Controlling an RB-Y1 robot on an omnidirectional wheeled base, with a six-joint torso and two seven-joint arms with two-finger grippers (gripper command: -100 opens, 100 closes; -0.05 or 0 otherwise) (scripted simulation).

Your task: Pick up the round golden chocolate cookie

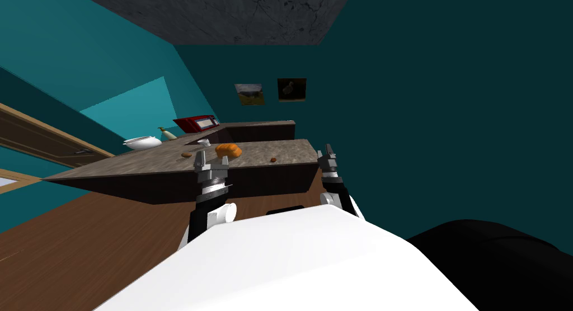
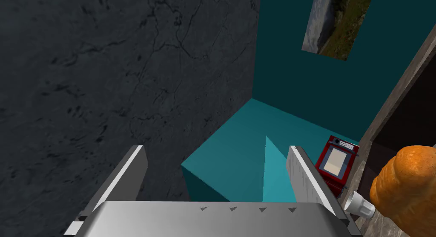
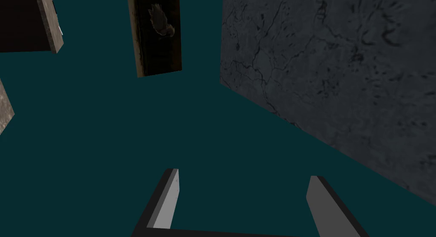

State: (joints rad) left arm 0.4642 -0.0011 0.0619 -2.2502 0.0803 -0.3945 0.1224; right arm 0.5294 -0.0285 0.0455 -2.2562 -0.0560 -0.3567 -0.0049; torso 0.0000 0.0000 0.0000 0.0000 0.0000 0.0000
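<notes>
A brown speck point(image 1: 186, 155) just outside the left gripper point(image 1: 211, 163) and a second speck point(image 1: 273, 159) between it and the right gripper point(image 1: 327, 152) are too small to identify, and the orange loaf point(image 2: 404, 189) beside the left gripper is cut off by the edge only in the left wrist view.

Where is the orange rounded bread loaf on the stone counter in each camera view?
Head view: orange bread loaf on the brown stone counter, just beyond the left gripper.
Left wrist view: close beside one finger of that open gripper.
Right wrist view: not in it.
Shared landmark: the dark cracked ceiling.
</notes>
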